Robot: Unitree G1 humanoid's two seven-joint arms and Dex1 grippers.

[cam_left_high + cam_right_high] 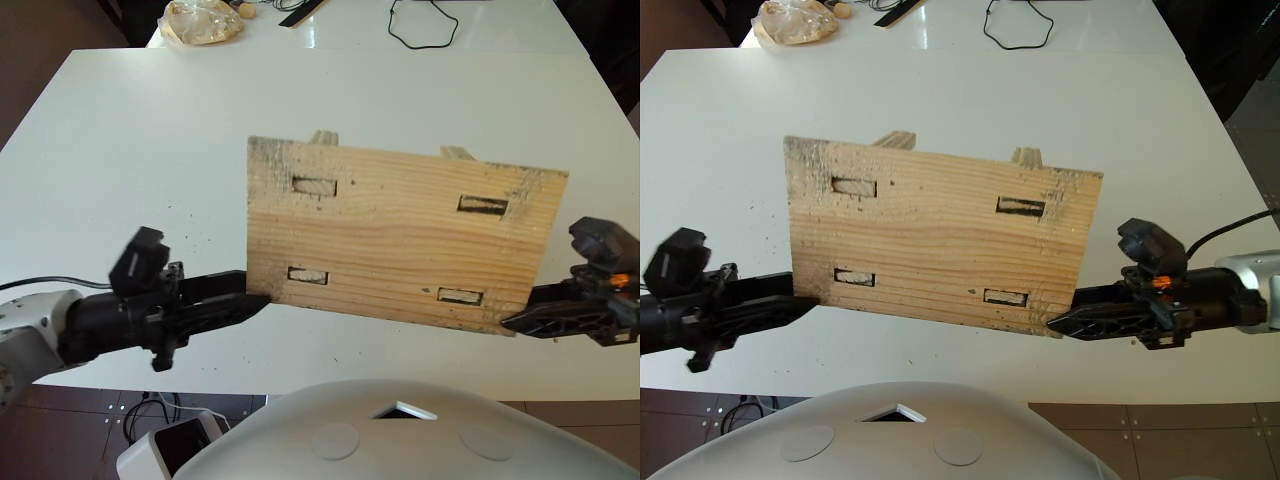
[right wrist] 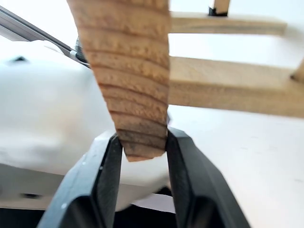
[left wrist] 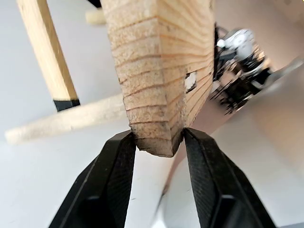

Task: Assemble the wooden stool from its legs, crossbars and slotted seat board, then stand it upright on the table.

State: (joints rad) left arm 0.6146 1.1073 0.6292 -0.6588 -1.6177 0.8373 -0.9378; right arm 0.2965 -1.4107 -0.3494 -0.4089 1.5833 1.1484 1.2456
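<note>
Here, the left hand, at the lower left of the head view, is clamped on the lower left corner of the slotted seat board. The right hand, at the lower right, is clamped on the board's lower right corner. The board is seen mid-frame against the white worktop, its four-slotted face turned to the camera. Two leg ends are seen past its upper edge, and a crossbar behind it. A plastic bag and a black cable lie at the top of the frame.
</note>
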